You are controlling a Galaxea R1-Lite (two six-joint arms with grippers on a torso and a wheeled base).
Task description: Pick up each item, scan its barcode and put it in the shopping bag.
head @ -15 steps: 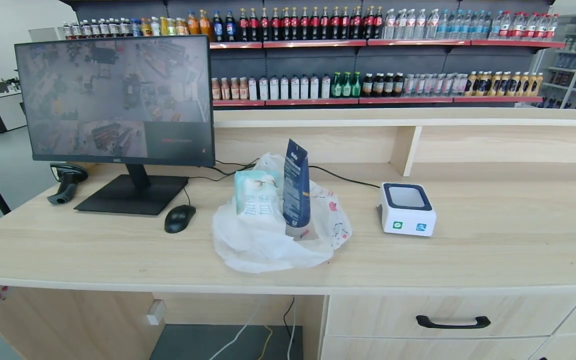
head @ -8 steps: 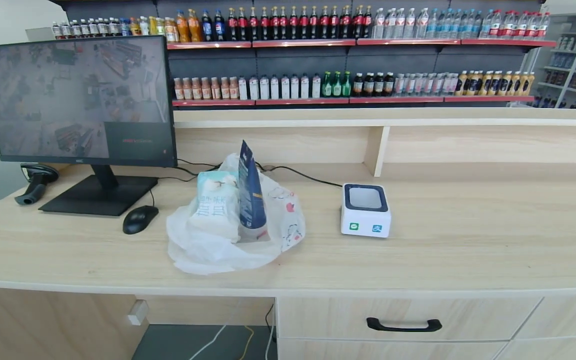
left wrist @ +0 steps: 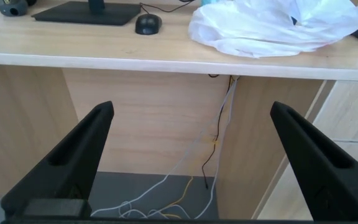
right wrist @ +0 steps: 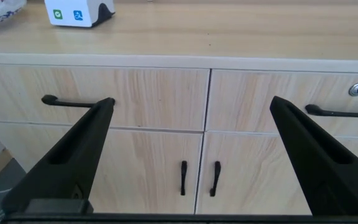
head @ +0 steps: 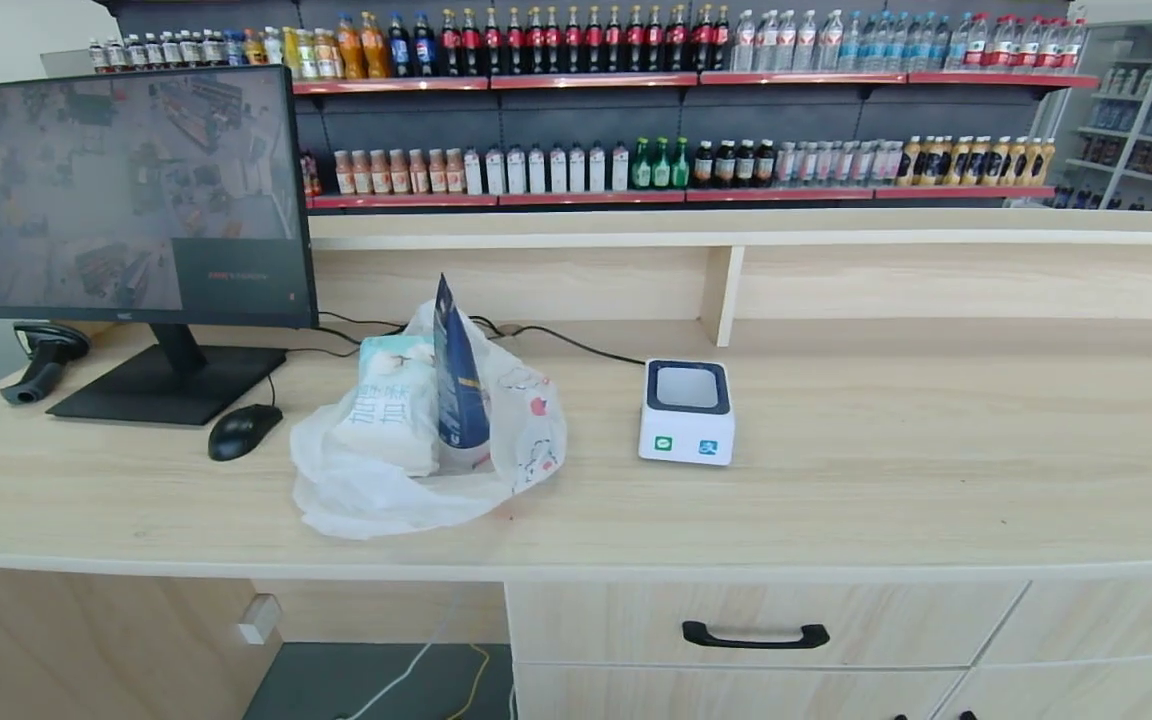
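Observation:
A white plastic shopping bag (head: 406,495) lies on the wooden counter (head: 886,480). A pale tissue pack (head: 391,415) and an upright dark blue pouch (head: 456,375) stand in it. The white barcode scanner box (head: 688,412) sits just right of the bag. My left gripper (left wrist: 191,155) hangs open below the counter's front edge, under the bag (left wrist: 272,28), with nothing between its fingers (left wrist: 73,162). My right gripper (right wrist: 191,155) is also open and holds nothing, low in front of the drawers, with the scanner box (right wrist: 76,12) up on the counter beyond it.
A monitor (head: 126,190), a black mouse (head: 241,430) and a handheld scanner (head: 41,360) stand left of the bag. Drawers with black handles (head: 754,635) front the counter. Cables (left wrist: 219,143) hang under it. Bottle shelves (head: 696,165) line the back wall.
The whole head picture has shifted left, so the camera has moved to the right. The bag, its items and the scanner box keep their places on the counter.

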